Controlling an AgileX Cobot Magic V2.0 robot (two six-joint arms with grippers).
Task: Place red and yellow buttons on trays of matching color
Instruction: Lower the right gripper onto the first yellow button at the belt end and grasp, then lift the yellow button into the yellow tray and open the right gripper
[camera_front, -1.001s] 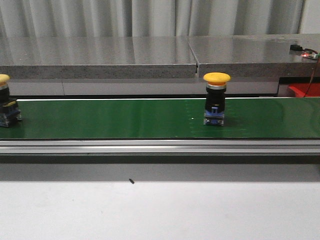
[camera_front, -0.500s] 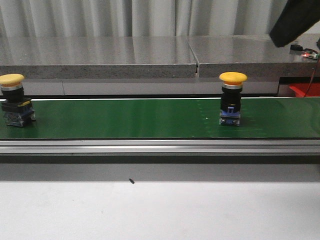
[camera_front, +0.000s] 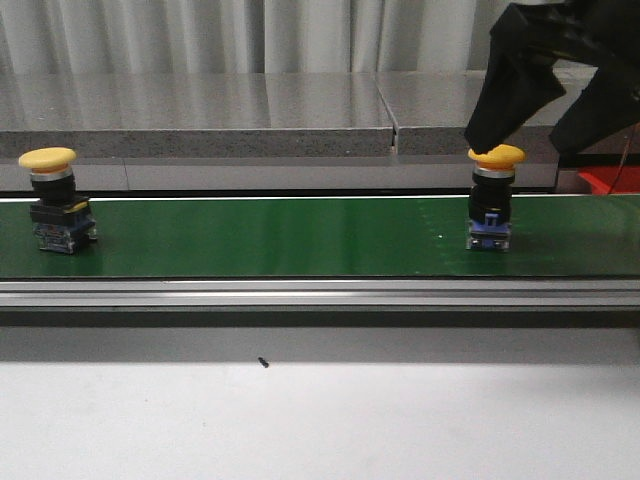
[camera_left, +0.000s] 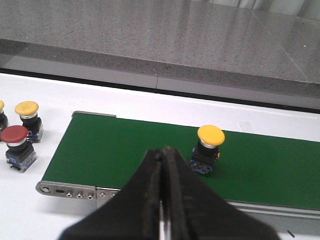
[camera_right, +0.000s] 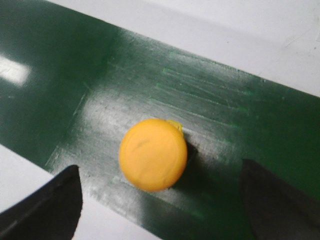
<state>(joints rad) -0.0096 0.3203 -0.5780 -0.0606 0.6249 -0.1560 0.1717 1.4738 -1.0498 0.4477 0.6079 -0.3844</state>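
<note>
Above the right end of the green belt (camera_front: 250, 237) hangs my right claw (camera_front: 545, 110), its two black fingers (camera_front: 510, 85) spread wide with nothing between them. One finger reaches down to the cap of the yellow button (camera_front: 492, 197) that stands upright on the belt there; from the front I cannot tell whether it touches the cap or only passes beside it. My right wrist camera looks straight down on that round yellow cap (camera_right: 153, 154), which sits in the gap, well apart from either fingertip (camera_right: 45, 207), on a scuffed stretch of belt near its edge.

My left claw (camera_left: 162, 197) is pressed fully shut, fingers (camera_left: 147, 200) meeting along a thin seam, gripping nothing. It hovers high in front of the belt's left end.

A second yellow button (camera_front: 58, 200) stands upright near the left end of the belt; my left wrist camera shows it too (camera_left: 207, 150), close to the belt's middle line. Off the belt, on the white table (camera_left: 30, 210) beyond its left end, a red button (camera_left: 17, 148) and another yellow one (camera_left: 28, 120) stand just beside each other, with a sliver of a third yellow cap (camera_left: 1, 111) at the picture's edge.

A red tray (camera_front: 606, 180) shows partly at the far right behind the belt.

I can read no brand, label or writing anywhere.
</note>
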